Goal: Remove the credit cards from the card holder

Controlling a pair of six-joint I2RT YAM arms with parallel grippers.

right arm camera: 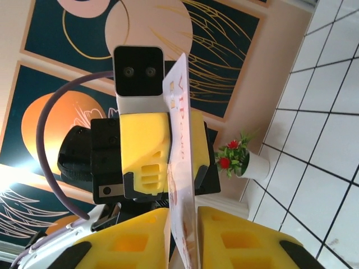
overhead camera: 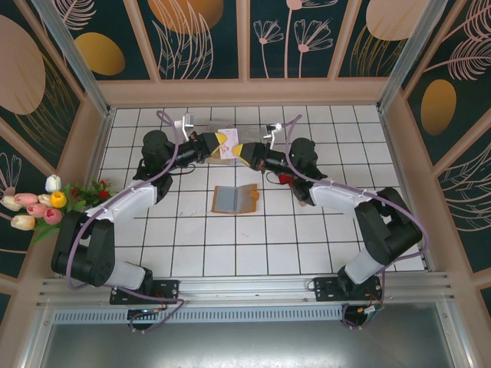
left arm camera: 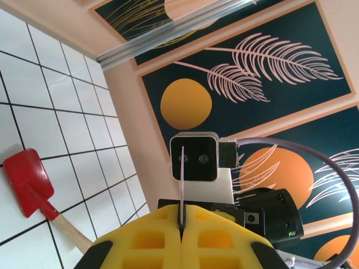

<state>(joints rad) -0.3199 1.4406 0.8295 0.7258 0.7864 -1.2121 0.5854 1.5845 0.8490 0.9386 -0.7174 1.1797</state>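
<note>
L gripper (left arm camera: pixel 182 216): jaws together, pinching one credit card (left arm camera: pixel 183 179) by its edge, toward far side of table (overhead camera: pixel 307 245). R gripper (right arm camera: pixel 183 218): fingers flank same card, opp. end; gripping or loose, can't tell. Card prob. light, thin, stiff w/ slight flex, slick faces; best taken near an edge, pads flat on both faces. Card holder (overhead camera: pixel 234 198): lies open mid-table, well apart from card.

Credit card (overhead camera: pixel 229 147) between left tool (overhead camera: pixel 223 140) and right tool (overhead camera: pixel 241 151), behind card holder (overhead camera: pixel 234 198).
</note>
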